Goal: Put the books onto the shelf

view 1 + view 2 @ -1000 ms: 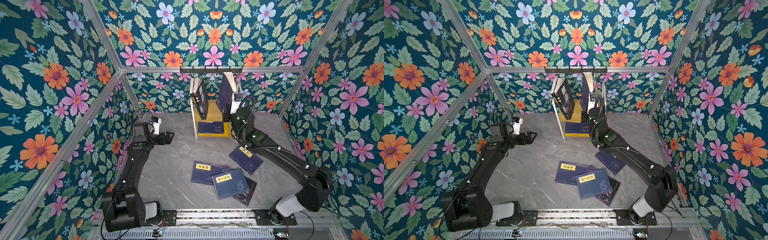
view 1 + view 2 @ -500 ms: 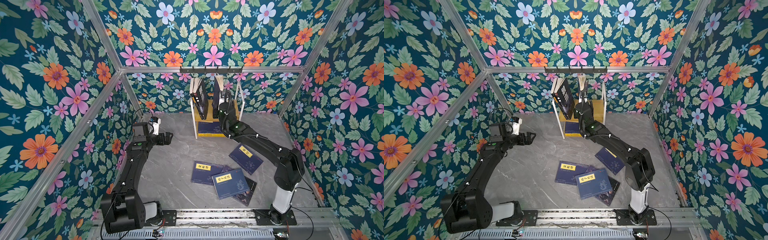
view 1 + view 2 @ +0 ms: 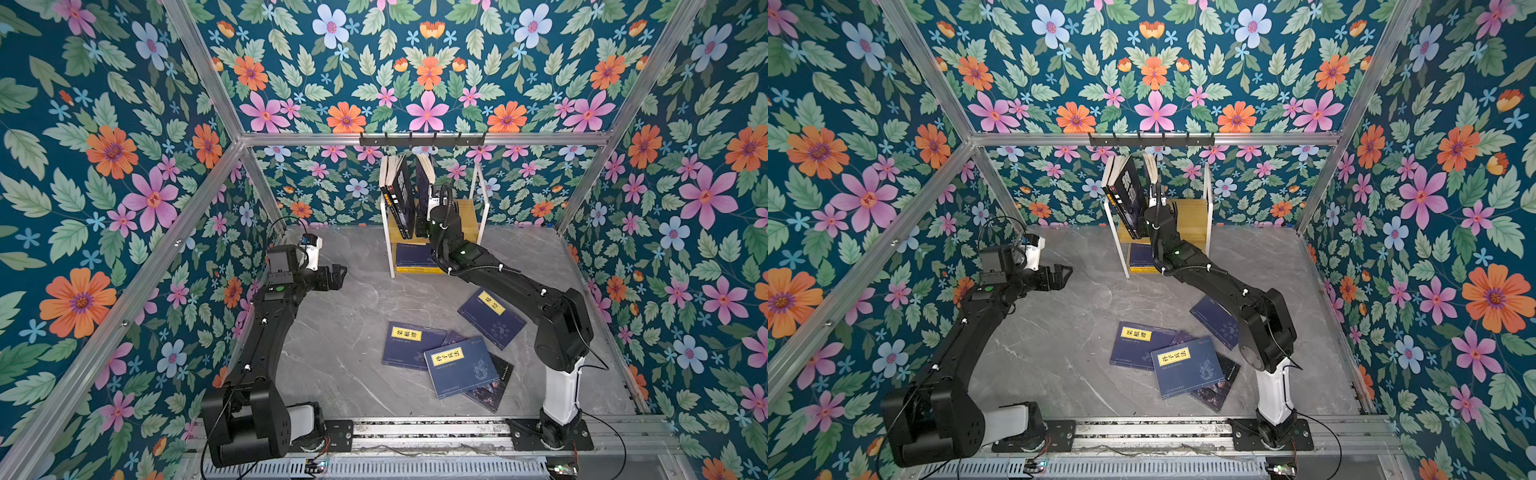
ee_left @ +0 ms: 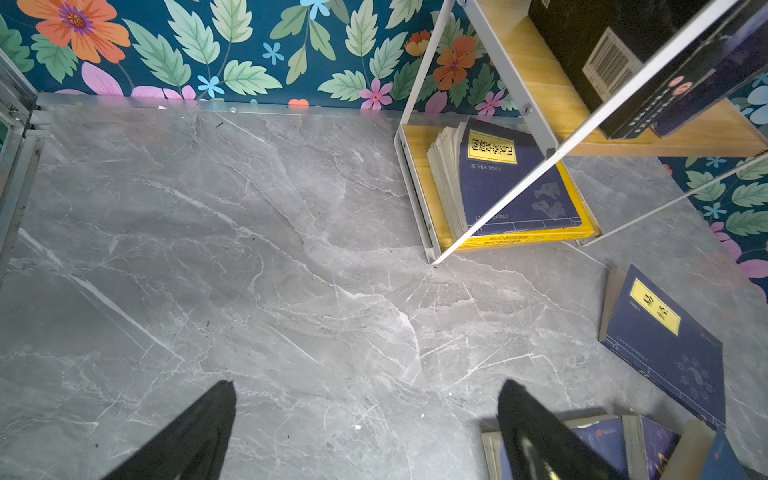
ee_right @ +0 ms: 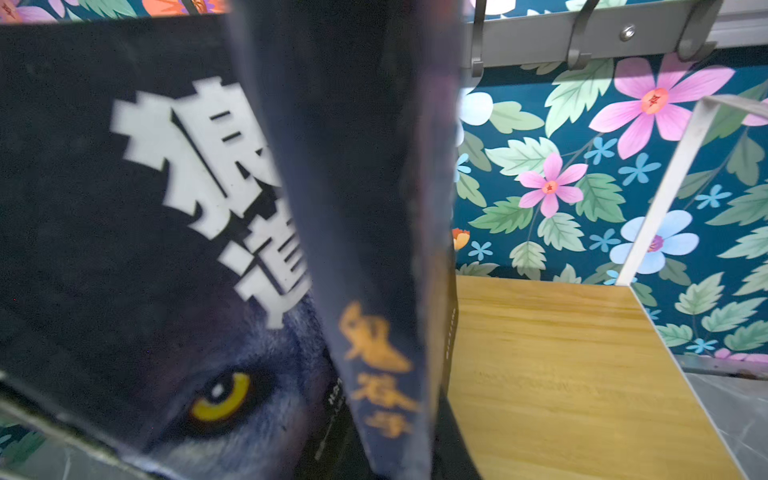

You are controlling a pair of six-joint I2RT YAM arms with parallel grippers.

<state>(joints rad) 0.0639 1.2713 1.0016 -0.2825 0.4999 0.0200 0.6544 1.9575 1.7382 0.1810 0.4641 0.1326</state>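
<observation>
From high in front, both top views down onto bench [image 3: 340, 316] and shelf [image 3: 471, 210]; left wrist angled onto bench, right wrist close against upright books [image 5: 365, 208]

Floral wallpaper [image 3: 428, 62] (pink, orange & pale-blue blooms on deep teal) covers the far, left and right walls. Aluminium bars [image 3: 540, 138] frame the corners and run across the far wall, w/ a black hook rail [image 3: 422, 141] fixed at the centre. The floor [image 3: 353, 324] is grey marble-look stone w/ white veins, evenly lit. A metal track [image 3: 436, 430] edges the near side.
</observation>
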